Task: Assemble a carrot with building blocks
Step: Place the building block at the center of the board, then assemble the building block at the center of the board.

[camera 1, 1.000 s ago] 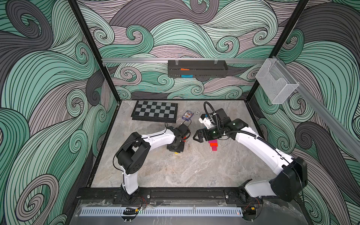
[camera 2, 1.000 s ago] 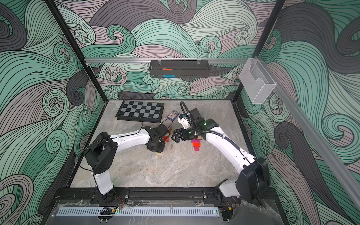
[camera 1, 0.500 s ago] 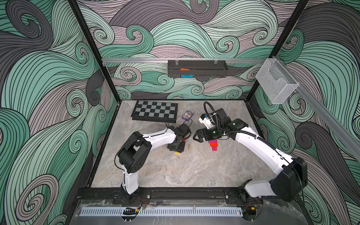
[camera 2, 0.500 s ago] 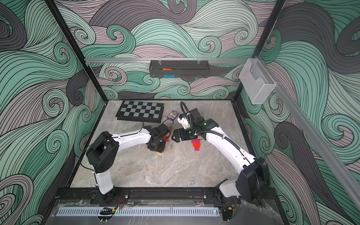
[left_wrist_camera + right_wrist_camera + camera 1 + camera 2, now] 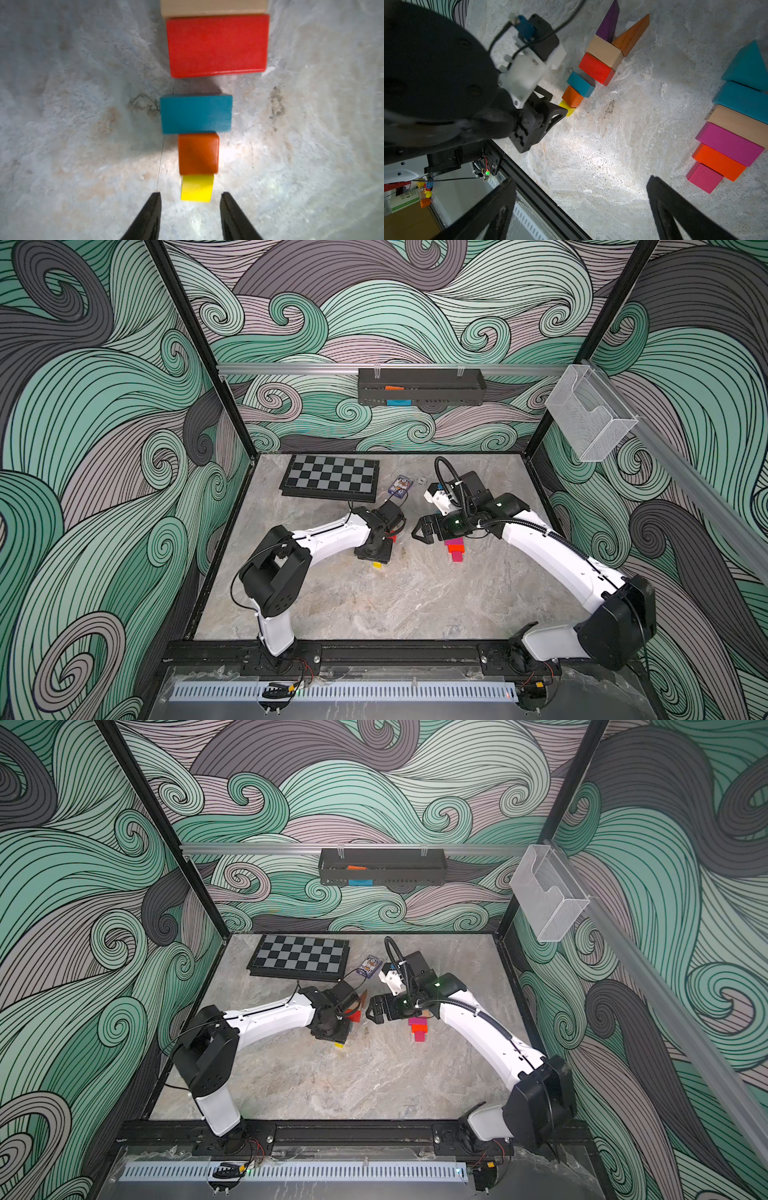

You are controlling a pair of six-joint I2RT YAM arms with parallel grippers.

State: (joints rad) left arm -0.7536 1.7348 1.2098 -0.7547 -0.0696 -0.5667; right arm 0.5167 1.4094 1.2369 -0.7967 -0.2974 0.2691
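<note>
**Left jaws stand apart around the yellow cube (image 5: 197, 188)**

On the desk (image 5: 374, 605) a line of blocks runs from the yellow cube through an orange cube (image 5: 198, 153), a teal cuboid (image 5: 196, 113), a red cuboid (image 5: 217, 44) and a beige cuboid (image 5: 605, 52). A purple wedge (image 5: 609, 20) and a brown wedge (image 5: 632, 34) fan out beyond it. A small gap shows between teal and red. The left jaws are partly open on either side of the yellow cube, clear of it on both sides and gripping nothing. The right jaws hang wide open and empty, with a second row near them: pink cube (image 5: 704, 177), orange cuboid (image 5: 718, 162), magenta cuboid (image 5: 729, 143), more beyond.
</note>
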